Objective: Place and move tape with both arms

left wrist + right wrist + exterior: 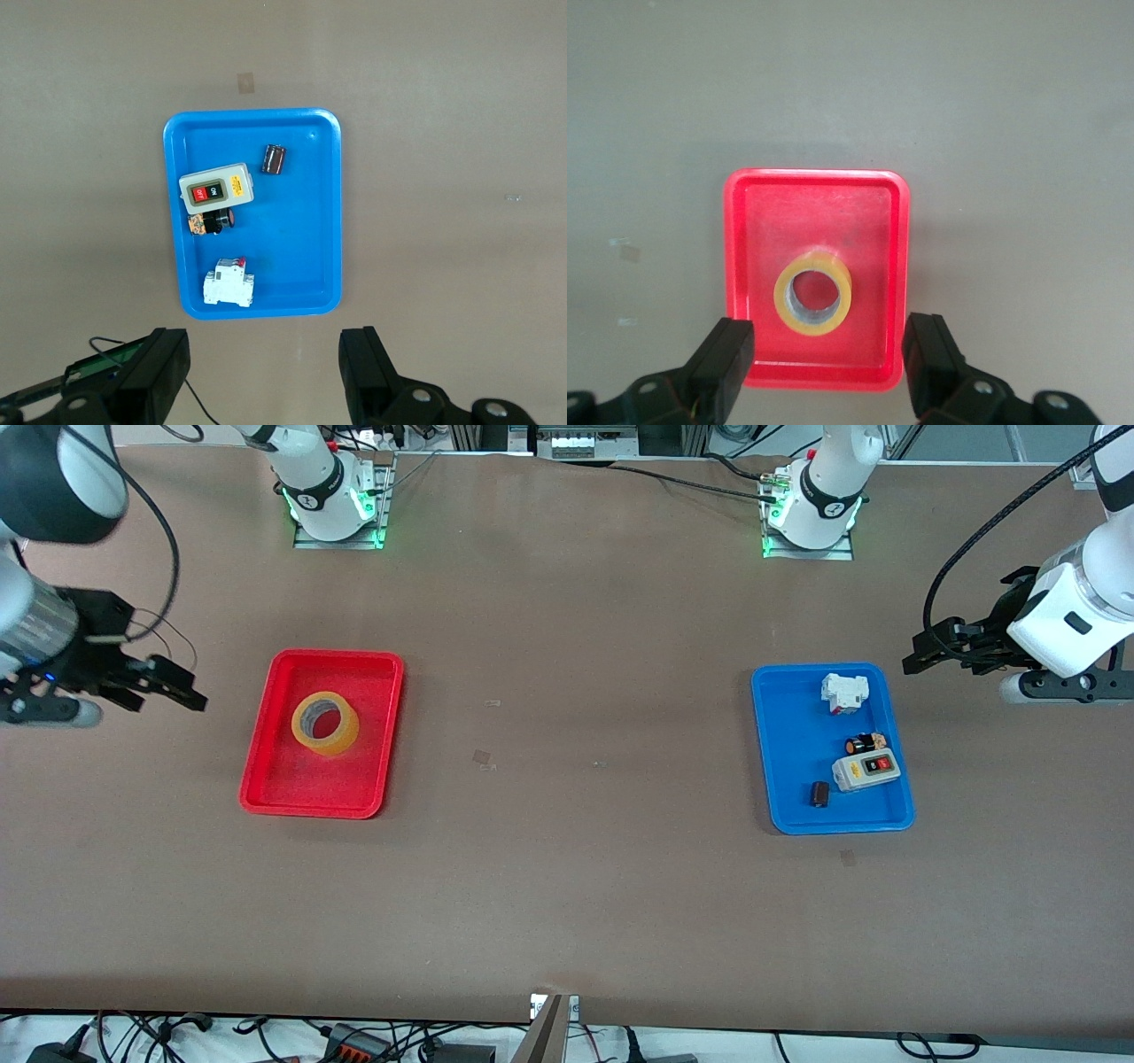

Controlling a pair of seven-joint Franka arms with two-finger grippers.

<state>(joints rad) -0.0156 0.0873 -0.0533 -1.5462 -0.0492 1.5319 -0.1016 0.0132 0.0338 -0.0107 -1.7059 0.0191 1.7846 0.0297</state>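
The yellow tape roll lies flat in the red tray, hole up. It also shows in the right wrist view, in the red tray. My right gripper is open and empty, up over the bare table just off the red tray toward the right arm's end; in its wrist view the fingers stand wide apart. My left gripper is open and empty, up over the table beside the blue tray toward the left arm's end, and shows in its wrist view.
The blue tray holds a white switch box with a red button, a white breaker-like block, a small dark cylinder and a small dark and orange part. Brown table lies between the two trays.
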